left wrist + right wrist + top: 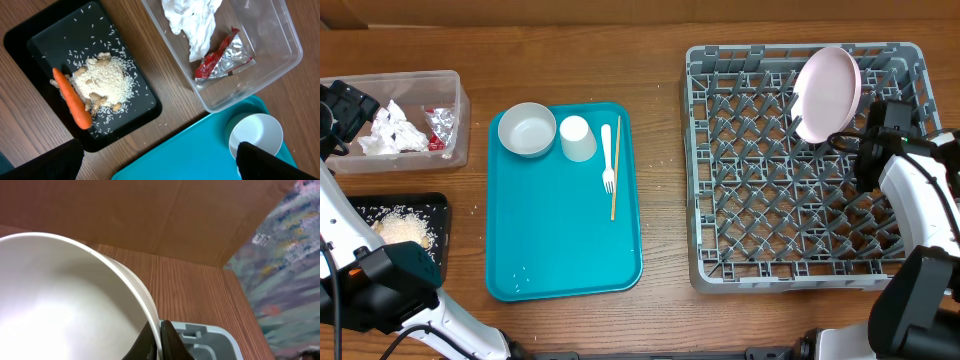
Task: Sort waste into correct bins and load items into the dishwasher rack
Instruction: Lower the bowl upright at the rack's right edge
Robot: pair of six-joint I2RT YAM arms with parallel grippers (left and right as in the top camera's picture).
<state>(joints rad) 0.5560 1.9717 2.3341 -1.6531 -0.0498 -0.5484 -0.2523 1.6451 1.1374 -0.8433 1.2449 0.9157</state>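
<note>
Right jaws tight on plate point(827, 92) rim, near rack point(694, 170) far edge

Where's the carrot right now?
In the left wrist view, the orange carrot lies in the black tray, against the left edge of the rice pile.

Pale pink plate point(827, 93) stands on edge in grey rack's point(760, 200) far corner.

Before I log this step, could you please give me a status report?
Left tool open, empty. Right tool shut on pink plate, tilted over rack. Nothing seen blocking.
</note>
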